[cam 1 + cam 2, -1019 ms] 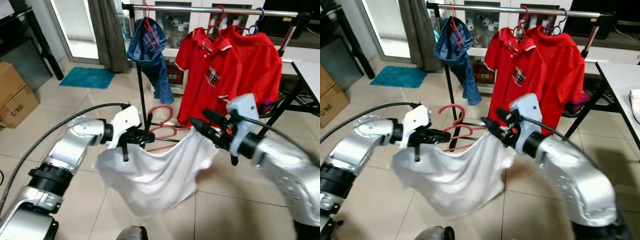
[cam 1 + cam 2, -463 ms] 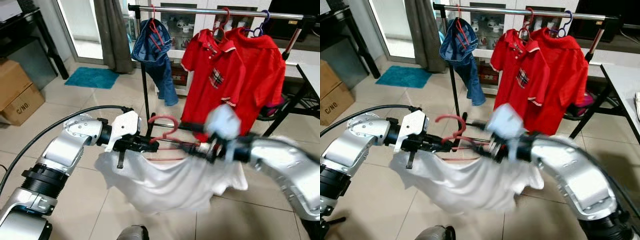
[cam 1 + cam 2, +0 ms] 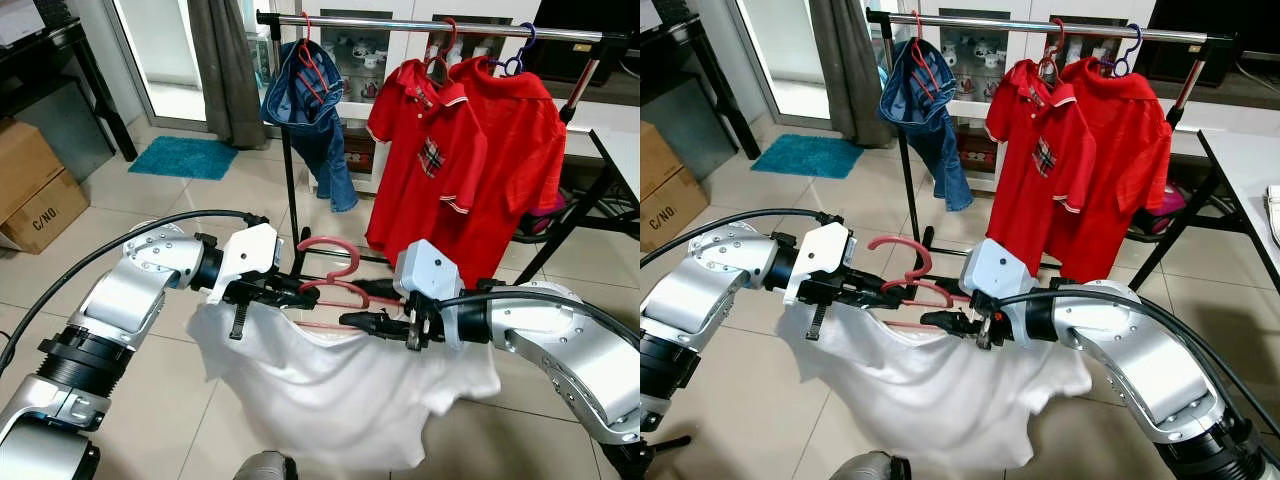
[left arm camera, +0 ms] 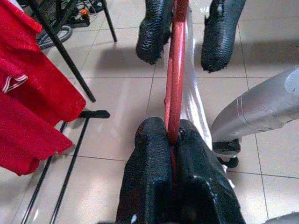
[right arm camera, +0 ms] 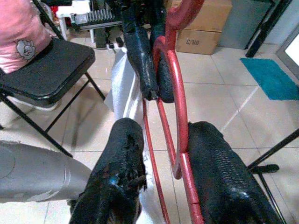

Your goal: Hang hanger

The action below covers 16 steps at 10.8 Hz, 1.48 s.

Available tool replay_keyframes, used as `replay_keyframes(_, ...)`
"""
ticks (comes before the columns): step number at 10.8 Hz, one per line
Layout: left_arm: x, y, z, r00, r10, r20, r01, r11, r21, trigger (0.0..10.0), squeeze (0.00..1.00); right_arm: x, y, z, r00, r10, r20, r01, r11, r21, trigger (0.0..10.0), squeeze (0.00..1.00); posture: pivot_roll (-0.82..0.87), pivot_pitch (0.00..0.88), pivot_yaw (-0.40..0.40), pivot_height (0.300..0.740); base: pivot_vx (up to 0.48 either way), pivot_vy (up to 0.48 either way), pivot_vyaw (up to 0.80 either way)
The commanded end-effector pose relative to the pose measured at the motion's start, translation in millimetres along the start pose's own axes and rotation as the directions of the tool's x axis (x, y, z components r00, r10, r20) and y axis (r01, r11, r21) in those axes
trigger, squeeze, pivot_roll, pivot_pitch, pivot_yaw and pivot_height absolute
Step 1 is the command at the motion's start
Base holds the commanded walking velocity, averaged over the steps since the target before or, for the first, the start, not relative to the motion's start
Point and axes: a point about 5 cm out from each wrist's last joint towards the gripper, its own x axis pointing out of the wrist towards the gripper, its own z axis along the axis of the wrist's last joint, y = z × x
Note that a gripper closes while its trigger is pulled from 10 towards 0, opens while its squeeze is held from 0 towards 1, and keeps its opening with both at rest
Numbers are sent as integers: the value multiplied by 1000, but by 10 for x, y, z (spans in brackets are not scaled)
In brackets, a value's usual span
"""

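Observation:
A red hanger (image 3: 331, 247) carries a white shirt (image 3: 340, 385) that sags below it, held at chest height in front of me. My left gripper (image 3: 292, 292) is shut on the hanger's thin red wire (image 4: 174, 116) from the left. From the opposite side my right gripper (image 3: 362, 306) reaches in, open. Its fingers (image 5: 122, 172) straddle the hanger's wire (image 5: 180, 140), which lies against one pad. The chrome clothes rail (image 3: 420, 20) runs across the top, beyond both grippers.
On the rail hang a denim garment (image 3: 305, 100) and two red polo shirts (image 3: 430, 170). Cardboard boxes (image 3: 35, 200) and a blue mat (image 3: 180, 157) lie at the left. A white table's edge (image 3: 620, 150) and black rack legs (image 3: 570, 210) stand at the right.
My right gripper has let go of the shirt's right side and swung left to the hanger, facing the left gripper. The shirt now hangs lower on the right.

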Motion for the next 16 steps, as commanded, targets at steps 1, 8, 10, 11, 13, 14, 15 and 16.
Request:
replay_keyframes(1,-53,22,52,1000,9,11,-9,1000,14,0,0,-3,5,12,1000,20,-2,-20,1000,-19,0,0,35,0,84,740,0,0,0)
replay_keyframes(8,-86,24,37,1000,14,23,-13,1000,-14,0,0,-8,46,-1,998,61,3,-61,998,-3,0,0,36,0,84,740,0,0,0)
replay_keyframes(10,-121,85,50,996,68,54,-64,996,-59,10000,0,-35,27,-14,999,54,-2,-54,999,2,0,0,37,0,85,740,0,0,0)
replay_keyframes(11,-154,104,68,994,71,83,-66,995,-72,10000,780,-49,9,-33,999,40,-8,-40,999,9,0,0,38,0,85,740,0,0,0)
replay_keyframes(13,-246,94,92,991,63,121,-50,993,-106,10000,1000,-70,4,-83,1000,24,-18,-23,999,27,0,0,39,0,85,740,0,0,0)
replay_keyframes(14,-313,86,135,986,63,155,-46,992,-115,10000,1000,-77,18,-120,1000,25,-19,-24,999,42,0,0,45,0,80,740,0,0,0)
replay_keyframes(15,-353,61,174,982,49,183,-26,992,-126,10000,1000,-80,31,-154,999,27,-24,-26,998,54,0,0,46,0,81,740,0,0,0)
replay_keyframes(16,-394,41,207,978,36,205,-8,991,-137,10000,1000,-84,27,-200,999,14,-41,-11,997,73,0,0,45,0,81,740,0,0,0)
